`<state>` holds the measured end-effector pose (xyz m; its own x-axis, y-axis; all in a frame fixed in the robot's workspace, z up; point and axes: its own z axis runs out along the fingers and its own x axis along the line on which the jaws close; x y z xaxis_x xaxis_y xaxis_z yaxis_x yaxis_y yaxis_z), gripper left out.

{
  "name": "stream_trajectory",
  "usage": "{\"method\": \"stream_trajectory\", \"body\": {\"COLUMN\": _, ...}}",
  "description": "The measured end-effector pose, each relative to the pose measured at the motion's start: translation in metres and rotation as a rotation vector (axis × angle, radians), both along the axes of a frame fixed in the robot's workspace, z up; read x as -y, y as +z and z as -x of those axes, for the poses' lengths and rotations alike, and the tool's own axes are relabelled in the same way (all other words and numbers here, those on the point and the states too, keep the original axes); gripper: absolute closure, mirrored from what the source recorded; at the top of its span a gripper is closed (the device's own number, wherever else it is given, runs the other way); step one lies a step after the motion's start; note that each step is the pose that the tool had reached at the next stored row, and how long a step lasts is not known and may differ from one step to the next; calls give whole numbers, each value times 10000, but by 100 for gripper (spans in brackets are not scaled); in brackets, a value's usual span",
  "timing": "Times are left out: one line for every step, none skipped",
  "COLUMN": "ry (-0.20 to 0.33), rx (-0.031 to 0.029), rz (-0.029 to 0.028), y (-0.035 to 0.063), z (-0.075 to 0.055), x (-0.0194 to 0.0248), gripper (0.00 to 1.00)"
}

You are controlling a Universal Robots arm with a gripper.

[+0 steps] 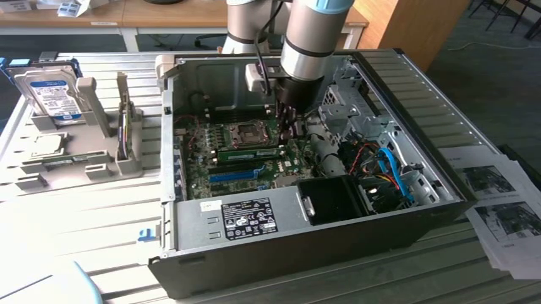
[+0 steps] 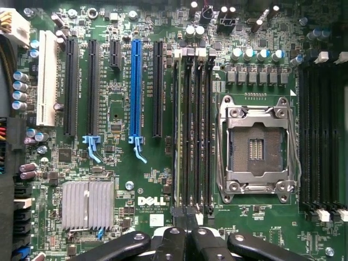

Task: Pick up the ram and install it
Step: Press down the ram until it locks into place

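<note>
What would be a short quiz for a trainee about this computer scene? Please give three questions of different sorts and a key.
1. True or false: the hard drive lies inside the computer case.
2. Choose one: the gripper over the motherboard is A) wide open, B) shut, C) clamped on a cable.
3. Short answer: where does the ram sit?

Key
1. False. It stands in a grey holder outside the case, on the exterior view's left.
2. B.
3. In a memory slot on the motherboard, beside the processor socket.
</note>
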<state>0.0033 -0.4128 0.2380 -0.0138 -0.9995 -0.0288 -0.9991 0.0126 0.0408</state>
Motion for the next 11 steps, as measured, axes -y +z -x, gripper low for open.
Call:
{"method": "stream_trajectory", "body": {"ry": 1, "rx": 1, "rz": -2, "y": 2, "z": 0, "x": 0, "gripper": 91}}
{"method": "stream_trajectory", "body": {"ry": 0, "rx": 1, "rz": -2, "y": 1, "z": 0, "x": 0, "gripper": 91}}
{"method": "stream_trajectory", "body": {"ry": 1, "rx": 1, "rz": -3, "y": 1, "z": 0, "x": 0, "gripper": 91}}
{"method": "stream_trajectory", "body": {"ry": 1, "rx": 0, "rz": 0, "y": 3, "z": 0, "x": 0, "gripper": 91}}
{"method": "stream_trajectory", "body": {"ry": 0, "rx": 0, "rz": 0, "y": 3, "z": 0, "x": 0, "gripper": 91}}
{"method": "stream_trajectory", "body": {"ry": 0, "rx": 0, "rz": 0, "y": 3, "z": 0, "x": 0, "gripper": 91}}
{"method": "stream_trajectory", "body": {"ry": 1, "rx": 0, "rz": 0, "y": 3, "z": 0, "x": 0, "gripper": 91}}
{"method": "stream_trajectory", "body": {"ry": 1, "rx": 0, "rz": 0, "y": 3, "z": 0, "x": 0, "gripper": 91}}
{"method": "stream_trajectory", "body": {"ry": 2, "rx": 0, "rz": 0, "y": 3, "z": 1, "x": 0, "gripper": 91}}
{"method": "stream_trajectory", "body": {"ry": 1, "rx": 0, "rz": 0, "y": 3, "z": 5, "x": 0, "gripper": 91}}
{"method": "stream_trajectory", "body": {"ry": 1, "rx": 0, "rz": 0, "y": 3, "z": 10, "x": 0, "gripper": 91}}
